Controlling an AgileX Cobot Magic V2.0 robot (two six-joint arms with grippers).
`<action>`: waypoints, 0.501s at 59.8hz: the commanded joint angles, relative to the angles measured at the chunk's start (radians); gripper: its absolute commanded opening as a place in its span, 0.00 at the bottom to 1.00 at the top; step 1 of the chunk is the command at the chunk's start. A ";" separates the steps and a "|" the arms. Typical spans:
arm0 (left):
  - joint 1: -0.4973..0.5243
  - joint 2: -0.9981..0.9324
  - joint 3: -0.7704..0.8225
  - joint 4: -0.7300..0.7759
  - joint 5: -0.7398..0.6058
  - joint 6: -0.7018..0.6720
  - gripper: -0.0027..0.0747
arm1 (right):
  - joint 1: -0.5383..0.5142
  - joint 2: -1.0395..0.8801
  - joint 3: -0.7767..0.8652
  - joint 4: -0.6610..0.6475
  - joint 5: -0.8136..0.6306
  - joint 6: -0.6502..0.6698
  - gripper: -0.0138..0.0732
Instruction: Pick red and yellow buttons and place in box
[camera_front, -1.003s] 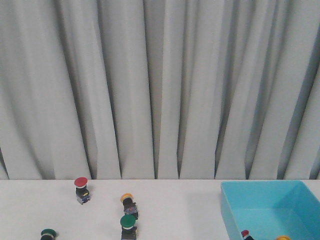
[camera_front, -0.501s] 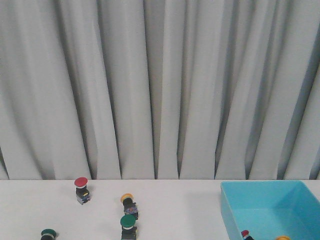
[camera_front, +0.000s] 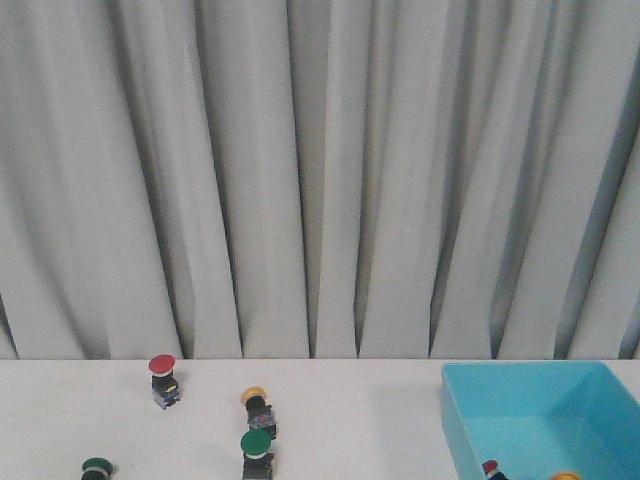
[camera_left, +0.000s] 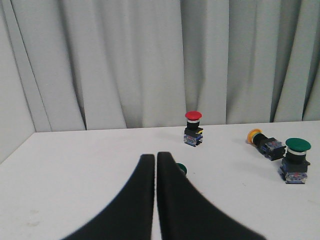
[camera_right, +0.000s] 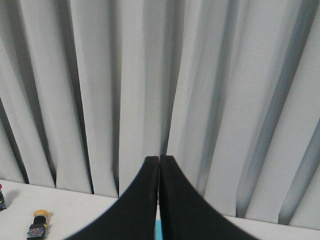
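A red button (camera_front: 162, 378) stands upright on the white table at the far left; it also shows in the left wrist view (camera_left: 193, 129). A yellow button (camera_front: 258, 405) lies on its side near the middle; it shows in the left wrist view (camera_left: 263, 142) and the right wrist view (camera_right: 38, 224). The turquoise box (camera_front: 470, 420) sits at the right, with a red button (camera_front: 491, 468) and a yellow button (camera_front: 566, 476) inside at the frame's bottom edge. My left gripper (camera_left: 155, 156) is shut and empty, well short of the red button. My right gripper (camera_right: 159, 158) is shut and empty, raised; a sliver of the box (camera_right: 158, 231) shows between its fingers.
Two green-capped buttons stand on the table: one (camera_front: 257, 452) just in front of the yellow button, also in the left wrist view (camera_left: 295, 159), and one (camera_front: 97, 468) at the front left, half hidden behind the left fingers (camera_left: 182, 168). A grey curtain (camera_front: 320, 180) hangs behind the table.
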 joint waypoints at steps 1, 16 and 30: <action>-0.006 -0.015 0.008 -0.002 -0.081 -0.012 0.03 | -0.004 -0.006 -0.026 0.012 -0.068 -0.005 0.15; -0.006 -0.015 0.008 -0.002 -0.081 -0.012 0.03 | -0.004 -0.006 -0.026 0.003 -0.068 -0.005 0.15; -0.006 -0.015 0.008 -0.002 -0.081 -0.012 0.03 | 0.042 -0.142 0.225 -0.212 -0.334 0.145 0.15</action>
